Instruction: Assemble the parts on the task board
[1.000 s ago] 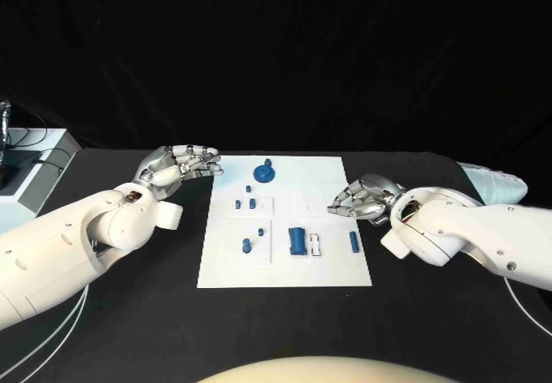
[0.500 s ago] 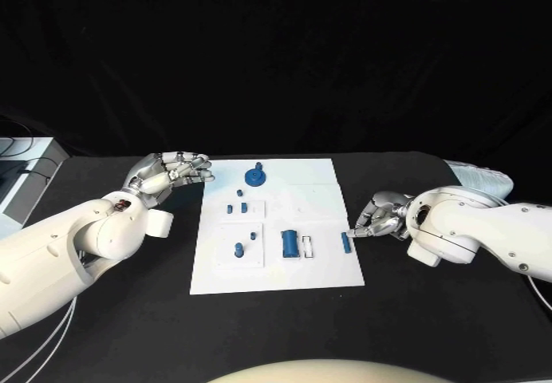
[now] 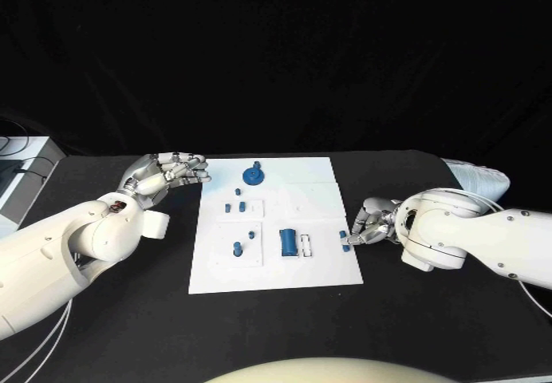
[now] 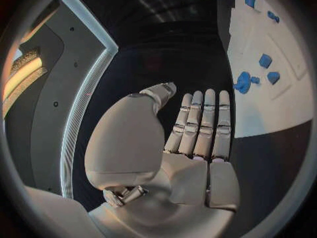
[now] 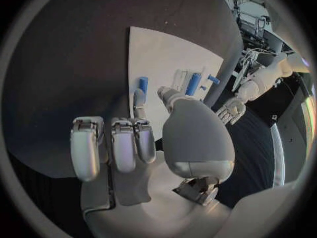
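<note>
The white task board lies mid-table. On it sit a round blue part, several small blue pegs such as one, and a blue cylinder beside a white block. A short blue bar lies at the board's right edge. My right hand rests just right of that bar with a fingertip against or very near it. In the right wrist view a straight finger points at the bar, and nothing is held. My left hand hovers off the board's far left corner, fingers straight and empty.
A white box with cables stands at the table's far left corner. Black tabletop surrounds the board on all sides. A pale ribbed object lies behind my right arm at the far right.
The camera has shifted. My right hand has left the board's right middle, gone down along the right edge and come in to the blue bar. My left hand has held its place.
</note>
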`<state>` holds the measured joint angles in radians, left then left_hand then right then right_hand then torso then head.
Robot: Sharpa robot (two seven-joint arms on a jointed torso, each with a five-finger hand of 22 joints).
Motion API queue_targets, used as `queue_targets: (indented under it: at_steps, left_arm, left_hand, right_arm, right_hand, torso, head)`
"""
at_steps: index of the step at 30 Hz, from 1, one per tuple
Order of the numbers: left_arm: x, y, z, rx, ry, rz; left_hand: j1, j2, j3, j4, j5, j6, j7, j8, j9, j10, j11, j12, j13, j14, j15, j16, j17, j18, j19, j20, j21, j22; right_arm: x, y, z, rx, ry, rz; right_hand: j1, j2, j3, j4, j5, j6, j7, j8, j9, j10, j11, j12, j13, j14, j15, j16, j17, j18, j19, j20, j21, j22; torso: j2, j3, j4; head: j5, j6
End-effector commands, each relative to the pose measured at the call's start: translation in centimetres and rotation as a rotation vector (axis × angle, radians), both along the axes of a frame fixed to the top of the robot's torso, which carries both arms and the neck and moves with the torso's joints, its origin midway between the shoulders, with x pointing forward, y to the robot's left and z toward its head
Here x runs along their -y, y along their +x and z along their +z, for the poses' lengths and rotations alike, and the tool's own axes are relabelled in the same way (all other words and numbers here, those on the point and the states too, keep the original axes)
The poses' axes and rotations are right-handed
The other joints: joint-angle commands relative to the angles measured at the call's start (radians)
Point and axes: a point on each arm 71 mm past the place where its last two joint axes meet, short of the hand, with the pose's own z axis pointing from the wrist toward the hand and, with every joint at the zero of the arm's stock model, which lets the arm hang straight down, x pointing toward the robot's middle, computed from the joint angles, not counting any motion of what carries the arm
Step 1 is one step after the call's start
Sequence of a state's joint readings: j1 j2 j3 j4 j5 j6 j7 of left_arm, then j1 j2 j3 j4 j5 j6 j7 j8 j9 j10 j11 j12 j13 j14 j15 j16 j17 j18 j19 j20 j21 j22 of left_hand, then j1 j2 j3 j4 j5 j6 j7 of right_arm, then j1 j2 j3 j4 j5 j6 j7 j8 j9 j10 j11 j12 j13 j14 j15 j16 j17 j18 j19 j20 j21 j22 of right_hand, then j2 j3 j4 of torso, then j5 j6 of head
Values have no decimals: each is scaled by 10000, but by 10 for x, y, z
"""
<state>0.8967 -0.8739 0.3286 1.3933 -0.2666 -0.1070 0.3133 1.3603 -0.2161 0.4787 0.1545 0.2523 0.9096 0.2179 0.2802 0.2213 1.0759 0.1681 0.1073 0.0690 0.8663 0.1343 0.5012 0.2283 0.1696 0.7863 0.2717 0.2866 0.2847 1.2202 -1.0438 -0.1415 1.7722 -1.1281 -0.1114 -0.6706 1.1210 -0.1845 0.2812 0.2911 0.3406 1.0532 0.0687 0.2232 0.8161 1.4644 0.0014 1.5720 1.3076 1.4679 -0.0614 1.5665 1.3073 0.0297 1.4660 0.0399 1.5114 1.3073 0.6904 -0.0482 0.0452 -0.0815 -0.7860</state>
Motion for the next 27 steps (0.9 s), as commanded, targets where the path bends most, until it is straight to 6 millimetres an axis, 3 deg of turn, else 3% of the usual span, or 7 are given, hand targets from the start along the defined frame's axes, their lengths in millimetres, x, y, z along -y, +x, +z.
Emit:
queue_targets:
  at_steps: [1,14,27]
  left_arm:
    - [1,0,1,29,-94,-70]
    - [2,0,0,12,-94,-76]
    - [2,0,0,-5,-96,-101]
  left_hand:
    - [-76,-45,-71,14,-67,-84,-6,-15,-11,34,-15,-14,16,-39,2,52,17,114,61,-26,-41,-17]
    - [-57,-36,-72,12,-66,-84,-9,-14,-13,28,-17,-16,15,-42,2,52,20,114,65,-26,-46,-21]
    - [-29,-16,-79,17,-65,-83,-10,-13,-18,20,-17,-19,14,-50,2,52,28,114,74,-27,-57,-29]
  right_arm:
    - [-1,1,0,218,-415,-14]
    - [-6,4,-8,602,-967,294]
    - [-16,7,-16,757,-1153,500]
  right_hand:
    - [-81,1,-70,12,43,97,-11,39,19,1064,-81,-12,2632,1029,-79,43,2635,-194,935,-29,44,2500]
    - [-11,127,-42,-10,142,147,-66,112,109,1064,-130,-12,2632,1029,-118,43,2635,-193,934,-60,39,2499]
    - [-2,91,-72,-8,152,152,-74,140,147,1064,-140,-12,2632,1029,-132,43,2635,-184,923,-72,-14,2486]
  torso:
    - [5,-8,-5]
    - [13,16,2]
    - [8,13,1]
  head:
    - [16,-24]
    - [47,-82]
    - [81,-118]
